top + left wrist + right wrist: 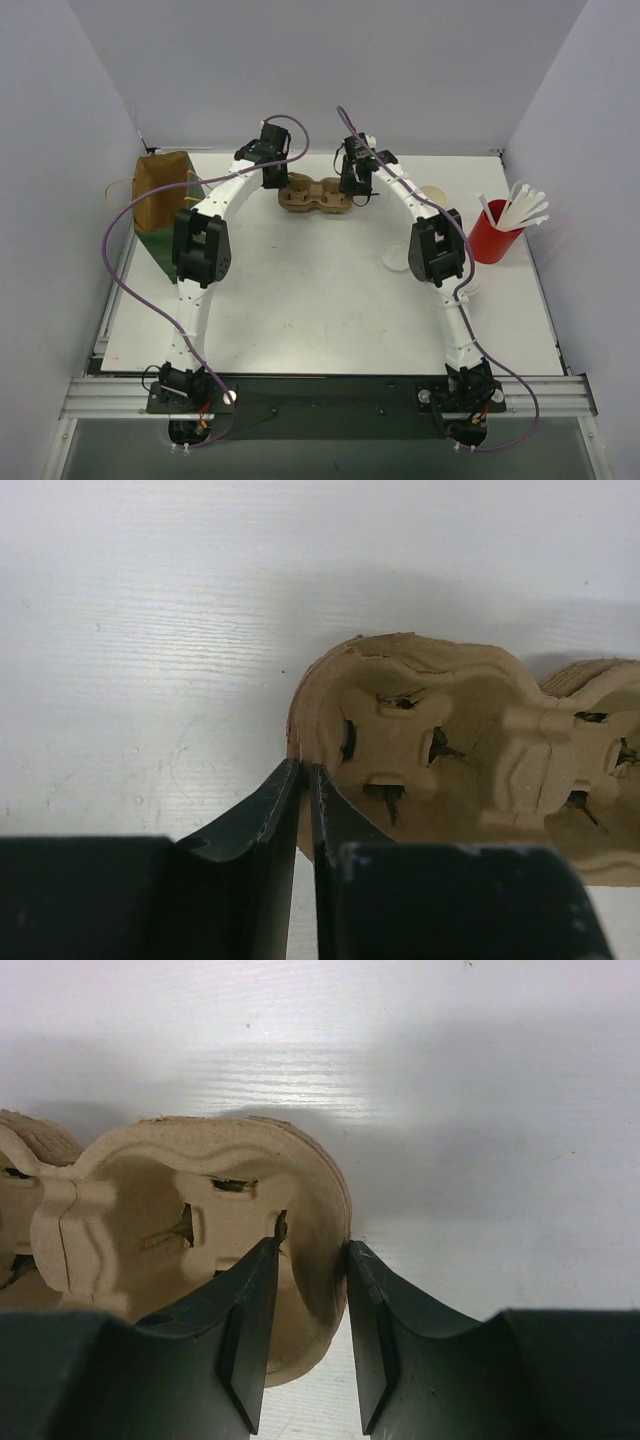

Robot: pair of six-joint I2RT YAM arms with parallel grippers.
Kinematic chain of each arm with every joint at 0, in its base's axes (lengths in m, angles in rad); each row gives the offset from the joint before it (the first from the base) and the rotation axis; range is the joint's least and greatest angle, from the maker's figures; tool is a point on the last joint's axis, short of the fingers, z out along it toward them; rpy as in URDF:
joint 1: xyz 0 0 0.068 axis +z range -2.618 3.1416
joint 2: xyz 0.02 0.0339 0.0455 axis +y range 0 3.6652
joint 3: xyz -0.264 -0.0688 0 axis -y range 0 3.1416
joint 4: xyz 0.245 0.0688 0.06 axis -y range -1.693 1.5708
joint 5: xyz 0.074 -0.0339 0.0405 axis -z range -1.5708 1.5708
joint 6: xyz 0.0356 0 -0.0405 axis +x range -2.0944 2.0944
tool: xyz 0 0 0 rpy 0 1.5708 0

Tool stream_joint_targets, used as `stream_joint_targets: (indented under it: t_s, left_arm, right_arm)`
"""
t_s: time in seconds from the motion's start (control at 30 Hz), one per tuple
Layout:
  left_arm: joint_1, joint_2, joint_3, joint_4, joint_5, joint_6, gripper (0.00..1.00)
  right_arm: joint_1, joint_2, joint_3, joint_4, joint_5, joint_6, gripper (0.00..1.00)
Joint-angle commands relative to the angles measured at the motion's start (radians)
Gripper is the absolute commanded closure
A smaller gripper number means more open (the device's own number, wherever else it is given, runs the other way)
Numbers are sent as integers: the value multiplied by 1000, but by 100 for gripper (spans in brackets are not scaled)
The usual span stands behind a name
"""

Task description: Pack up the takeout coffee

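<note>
Between the tips of the left pincer [303, 770], nips the left rim of the pulp cup carrier [450, 730], straddles its right wall with the right pincer [315, 1245] still part open, seemingly to shift it level across the bench [300, 300], leaving the takeout coffee lid [395, 258] loose beside the right arm [437, 250], cup not made out.

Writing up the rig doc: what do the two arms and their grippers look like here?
Both arms match: the left arm and right arm have white tube links with bulky black joint housings. A purple cable loops loosely along each. The left gripper and right gripper are black, with dark curved fingers tapering to thin tips. No markings visible.
</note>
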Motion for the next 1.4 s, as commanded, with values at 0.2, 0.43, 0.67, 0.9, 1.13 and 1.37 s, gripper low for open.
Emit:
stream_joint_targets:
  t_s: [0.2,0.43,0.67,0.9,1.13,1.37]
  left_arm:
    - [8,10,51,28,19,-5,92]
    - [8,7,48,30,24,-5,100]
    - [8,-31,26,47,39,-7,100]
    - [16,-56,8,65,88,-22,100]
    - [19,-74,-14,79,100,-25,100]
    - [19,-88,-40,90,104,-27,100]
  right_arm:
    - [29,-55,33,-13,53,-37,71]
    - [38,-72,33,-22,75,-51,71]
    - [45,-95,22,-28,86,-55,71]
    - [46,-119,4,-31,89,-52,69]
    - [49,-131,1,-35,92,-49,71]
    - [49,-131,-1,-41,89,-48,77]
